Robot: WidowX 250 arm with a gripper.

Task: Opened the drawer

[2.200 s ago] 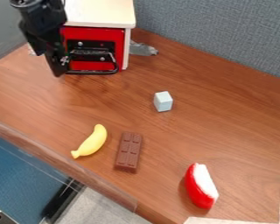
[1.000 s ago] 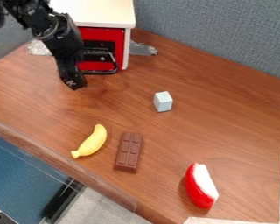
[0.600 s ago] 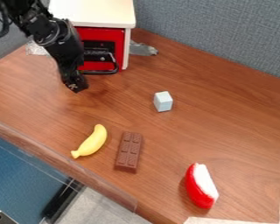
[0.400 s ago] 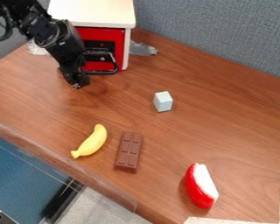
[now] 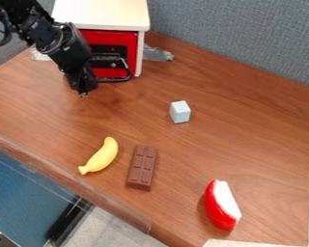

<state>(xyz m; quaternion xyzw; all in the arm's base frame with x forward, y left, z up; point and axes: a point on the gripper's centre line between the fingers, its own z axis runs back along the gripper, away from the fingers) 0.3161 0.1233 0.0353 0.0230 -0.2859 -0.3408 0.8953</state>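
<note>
1. Brown worktop [image 5: 247, 130].
2. White cabinet [image 5: 102, 12], toward the worktop's upper-left corner.
3. Red-fronted drawer [image 5: 118, 37], beneath the cabinet's top.
4. Gripper [image 5: 83, 93], before the drawer; spread or pressed together, I cannot tell.
5. Red-and-white wedge [image 5: 223, 206], toward the lower edge.
6. Chocolate bar [image 5: 142, 167].
7. Banana [image 5: 102, 156], beside it.
8. Pale cube [image 5: 180, 112].

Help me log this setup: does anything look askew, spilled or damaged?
Crumpled grey material sticks out beside the drawer cabinet, looking untidy; it may be tape. Nothing else stands out.
</note>
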